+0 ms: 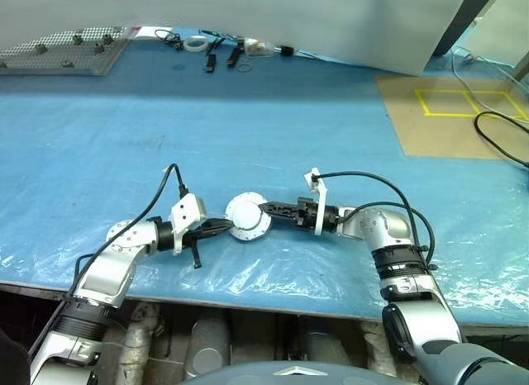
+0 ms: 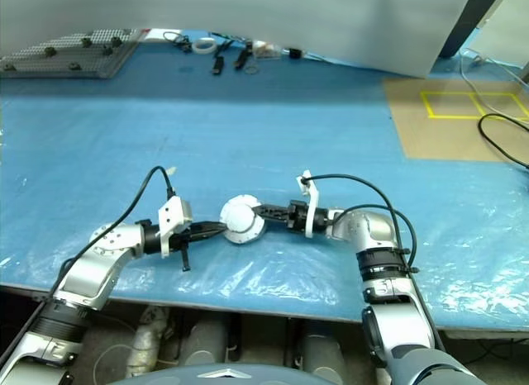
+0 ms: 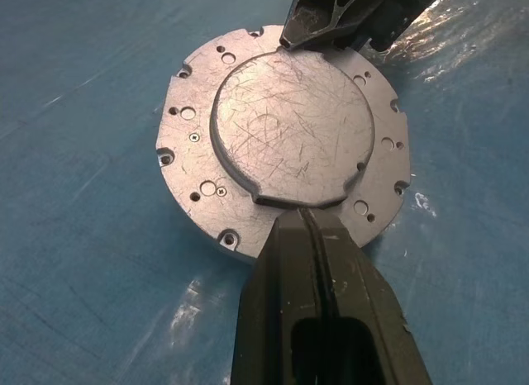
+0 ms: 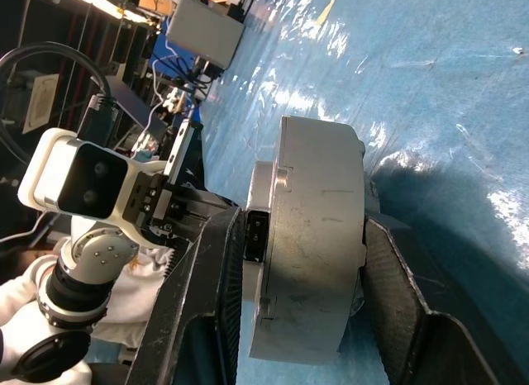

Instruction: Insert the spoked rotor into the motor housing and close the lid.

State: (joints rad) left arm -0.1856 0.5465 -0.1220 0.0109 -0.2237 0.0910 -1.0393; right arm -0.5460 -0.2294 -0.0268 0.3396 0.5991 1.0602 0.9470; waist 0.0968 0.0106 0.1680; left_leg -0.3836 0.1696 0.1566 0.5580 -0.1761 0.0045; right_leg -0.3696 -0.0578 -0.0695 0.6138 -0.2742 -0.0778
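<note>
A round silver disc assembly lies on the blue table sheet. Its upper face is the lid (image 3: 289, 129), plain grey side up, seated on the motor housing (image 4: 318, 261). My left gripper (image 3: 307, 224) is shut, its tip resting on the lid's near edge. My right gripper (image 1: 266, 210) reaches in from the opposite side. One of its fingers (image 4: 207, 302) lies against the upper face and the other finger (image 4: 397, 294) against the underside, clamping the assembly. The spoked rotor is hidden.
A perforated board (image 1: 66, 50) with small parts lies at the back left. A tape roll (image 1: 196, 43) and small tools (image 1: 240, 50) lie along the back. A brown mat (image 1: 450, 112) with yellow tape and a black cable (image 1: 496, 137) lie at the back right.
</note>
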